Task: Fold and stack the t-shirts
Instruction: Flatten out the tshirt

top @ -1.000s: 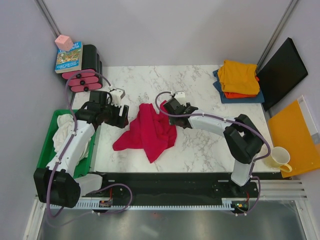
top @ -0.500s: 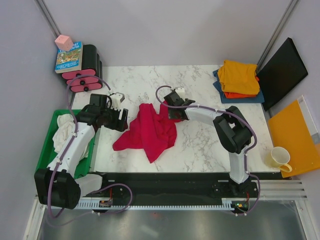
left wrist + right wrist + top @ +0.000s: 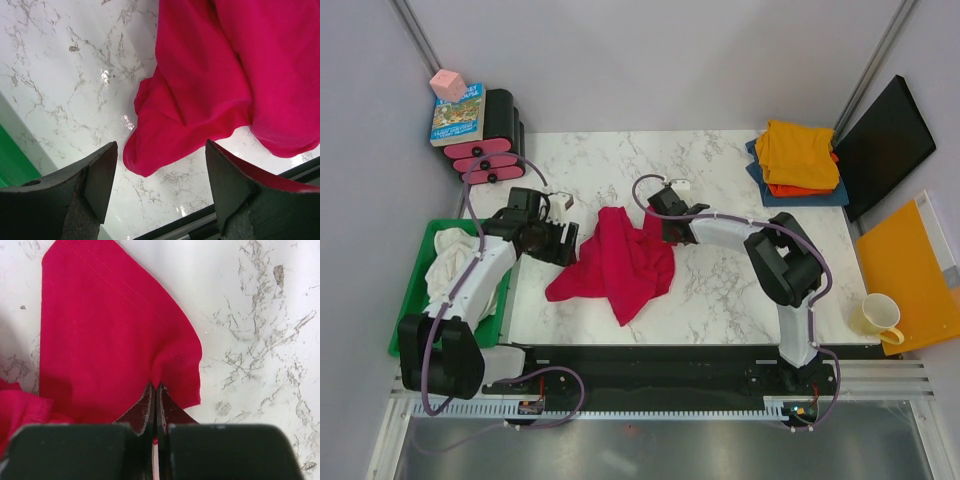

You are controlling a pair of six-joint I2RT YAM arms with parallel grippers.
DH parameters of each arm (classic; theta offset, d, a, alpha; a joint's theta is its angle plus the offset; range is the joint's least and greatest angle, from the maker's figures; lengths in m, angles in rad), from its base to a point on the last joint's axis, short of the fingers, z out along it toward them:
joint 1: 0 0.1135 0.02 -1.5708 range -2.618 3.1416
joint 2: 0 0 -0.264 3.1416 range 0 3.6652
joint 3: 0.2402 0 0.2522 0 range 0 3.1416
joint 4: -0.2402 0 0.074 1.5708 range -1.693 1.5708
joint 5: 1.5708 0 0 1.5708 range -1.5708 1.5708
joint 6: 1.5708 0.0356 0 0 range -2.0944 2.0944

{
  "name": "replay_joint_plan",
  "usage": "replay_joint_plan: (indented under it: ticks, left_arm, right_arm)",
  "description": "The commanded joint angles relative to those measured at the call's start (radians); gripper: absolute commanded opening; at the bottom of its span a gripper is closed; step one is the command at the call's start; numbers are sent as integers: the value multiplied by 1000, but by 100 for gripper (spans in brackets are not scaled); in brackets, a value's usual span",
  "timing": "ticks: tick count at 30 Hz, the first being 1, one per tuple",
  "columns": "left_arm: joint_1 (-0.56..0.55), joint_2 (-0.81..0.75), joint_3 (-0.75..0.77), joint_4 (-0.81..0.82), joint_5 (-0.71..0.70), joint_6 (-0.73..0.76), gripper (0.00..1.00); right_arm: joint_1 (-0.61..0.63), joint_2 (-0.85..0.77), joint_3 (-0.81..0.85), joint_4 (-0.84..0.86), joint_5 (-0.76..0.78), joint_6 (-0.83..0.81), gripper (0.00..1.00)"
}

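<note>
– Pinching the red t-shirt (image 3: 115,340) is what the right jaws do now. They are shut tight on a little fold at its edge.
– And the left jaws?
– They are wide open and hold nothing. They hang over the bench (image 3: 65,75), and a bunched end of the shirt lies between them and a bit ahead.
– So what is the job right now?
– I think it is to spread the shirt flat so it can be folded. It lies in a crumpled heap between the two pairs of jaws.
– How do you do that well?
– The left jaws should go down on that bunched end and grab just one layer near the edge, not a fat lump. Then both pairs can pull away from each other, slow and even, until the cloth is smooth. If the right jaws have only a tiny bit, it could slip out, so no hard tugs.
– Where does it go after?
– Likely on the pile of folded shirts (image 3: 798,155), far off past the right jaws. A white shirt (image 3: 445,262) sits in the green bin (image 3: 408,310) beside the left jaws.
</note>
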Motion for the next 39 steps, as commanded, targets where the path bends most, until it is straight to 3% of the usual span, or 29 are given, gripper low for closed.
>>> replay_joint_plan:
  ticks: [1, 6, 15, 19, 22, 24, 27, 28, 35, 39]
  left_arm:
    - [6, 19, 1, -12, -30, 3, 76]
    - [4, 81, -10, -33, -31, 22, 75]
    - [3, 197, 22, -70, 4, 38, 71]
    - [2, 229, 27, -81, 24, 51, 56]
    - [4, 246, 27, -91, 27, 57, 53]
    - [2, 263, 30, -94, 30, 60, 46]
    - [2, 281, 33, -98, 23, 66, 8]
    - [2, 289, 34, -102, 18, 71, 2]
    - [9, 287, 50, -93, -19, 65, 2]
    - [117, 201, 186, -90, -7, 42, 2]
  right_arm:
    - [-8, -56, -81, -51, 61, 28, 0]
    - [-49, -160, -151, -48, 82, 28, 0]
    - [-60, -165, -164, -47, 66, 37, 0]
    - [-60, -157, -159, -48, 61, 34, 0]
    - [-60, -152, -153, -47, 63, 29, 0]
    - [-60, -148, -148, -48, 63, 28, 0]
    - [-60, -146, -144, -48, 59, 29, 0]
    - [-60, -146, -144, -48, 61, 28, 0]
    - [-72, -186, -127, -77, 99, 22, 0]
    - [-164, -318, -84, -129, 162, 0, 0]
